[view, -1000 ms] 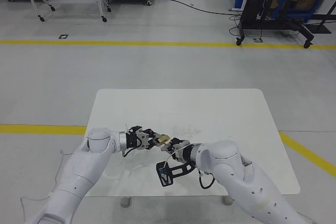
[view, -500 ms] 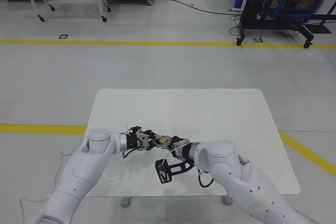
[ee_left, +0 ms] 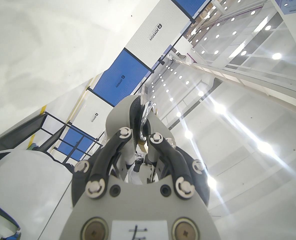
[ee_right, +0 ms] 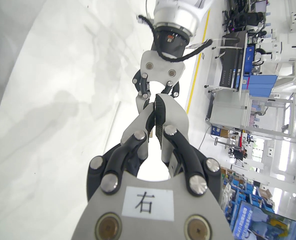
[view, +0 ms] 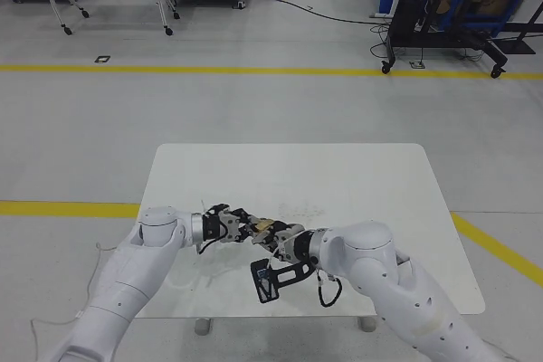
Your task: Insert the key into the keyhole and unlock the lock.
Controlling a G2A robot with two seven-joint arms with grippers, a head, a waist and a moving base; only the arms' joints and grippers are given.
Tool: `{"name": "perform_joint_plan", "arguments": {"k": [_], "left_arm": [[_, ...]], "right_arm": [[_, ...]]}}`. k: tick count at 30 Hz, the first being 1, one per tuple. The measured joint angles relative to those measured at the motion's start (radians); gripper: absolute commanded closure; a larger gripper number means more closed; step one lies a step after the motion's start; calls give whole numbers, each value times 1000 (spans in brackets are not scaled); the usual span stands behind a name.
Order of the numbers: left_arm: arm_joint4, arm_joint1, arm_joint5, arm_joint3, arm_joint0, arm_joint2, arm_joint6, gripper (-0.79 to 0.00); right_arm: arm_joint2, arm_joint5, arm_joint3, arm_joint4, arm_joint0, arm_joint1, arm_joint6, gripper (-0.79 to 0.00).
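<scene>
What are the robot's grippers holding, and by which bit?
The left gripper pinches the brass-coloured padlock by its curved silver shackle. The right gripper is shut on something thin, likely the key; which part is hidden.

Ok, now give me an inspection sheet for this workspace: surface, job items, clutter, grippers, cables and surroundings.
Surface: white table, faint scuff marks; both arms meet over its near side.
Job's things: lock, brass body, held between the arms, its shackle between the fingers. The key is thin and mostly hidden; cannot tell whether it is in the keyhole.
Clutter: nothing seen.
Grippers: left gripper shut on the lock; right gripper shut on the key, tip to tip with the left.
Cables: black cable looping at the left wrist; floor cable beyond the table.
Surroundings: yellow floor lines; dark wheeled frame.
</scene>
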Motion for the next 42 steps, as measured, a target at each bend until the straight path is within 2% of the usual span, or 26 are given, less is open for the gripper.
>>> {"name": "perform_joint_plan", "arguments": {"k": [5, 12, 42], "left_arm": [[3, 5, 0, 11, -9, 0, -45, 0], [18, 11, -3, 3, -8, 10, -72, 0], [7, 18, 6, -3, -15, 39, -71, 0]], "right_arm": [[61, -5, -13, -8, -41, 32, -118, 0], [65, -5, -15, -53, -65, 60, -164, 0], [-1, -1, 64, 3, 13, 64, -114, 0]]}}
